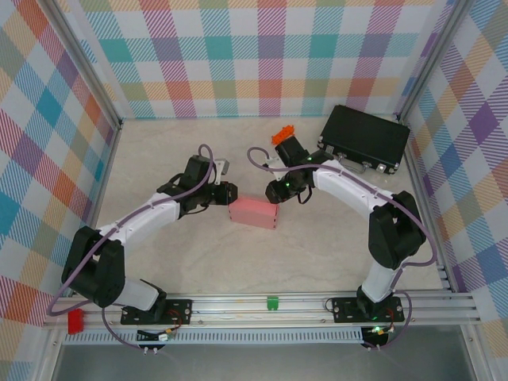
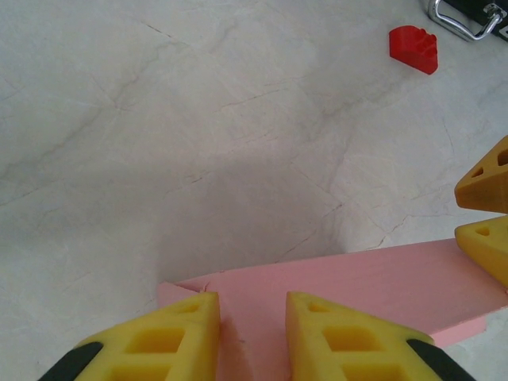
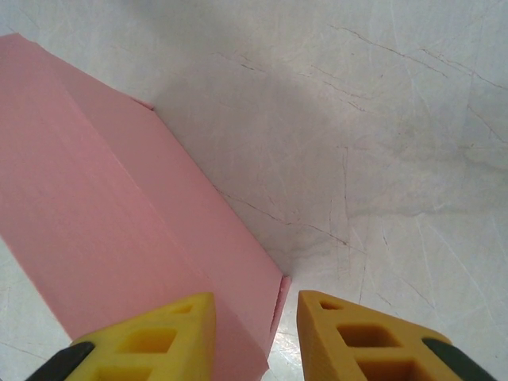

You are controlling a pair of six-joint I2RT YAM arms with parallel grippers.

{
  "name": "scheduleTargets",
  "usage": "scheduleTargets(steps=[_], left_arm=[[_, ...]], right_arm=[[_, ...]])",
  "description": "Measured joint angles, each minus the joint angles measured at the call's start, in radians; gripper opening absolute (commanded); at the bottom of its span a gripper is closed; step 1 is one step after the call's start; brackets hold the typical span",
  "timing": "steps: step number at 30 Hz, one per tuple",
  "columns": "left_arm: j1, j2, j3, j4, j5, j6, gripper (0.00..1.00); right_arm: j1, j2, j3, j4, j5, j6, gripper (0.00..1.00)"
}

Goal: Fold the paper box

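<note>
Pink paper box point(image 1: 254, 213) sits between left claw point(image 2: 252, 302), right claw point(image 3: 255, 300) (grips unclear).

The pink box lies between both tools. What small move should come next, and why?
Probably close the left tool gently on the end of the paper box. It stands open over that end, where a small flap corner sticks out, and the right tool sits at the opposite end, so it may steady the box.

Matt pink cardboard paper box point(image 1: 254, 213) — smooth, marble-look table point(image 1: 317, 254).
</note>
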State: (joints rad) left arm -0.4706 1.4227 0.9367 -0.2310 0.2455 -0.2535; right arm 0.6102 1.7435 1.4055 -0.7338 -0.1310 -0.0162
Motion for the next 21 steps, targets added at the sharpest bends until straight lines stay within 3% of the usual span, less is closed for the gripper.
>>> scheduleTargets(steps=[21], left_arm=[[0.000, -0.019, -0.013, -0.034, 0.022, -0.019, 0.52]], right_arm=[[0.000, 0.000, -0.003, 0.000, 0.004, 0.000, 0.33]])
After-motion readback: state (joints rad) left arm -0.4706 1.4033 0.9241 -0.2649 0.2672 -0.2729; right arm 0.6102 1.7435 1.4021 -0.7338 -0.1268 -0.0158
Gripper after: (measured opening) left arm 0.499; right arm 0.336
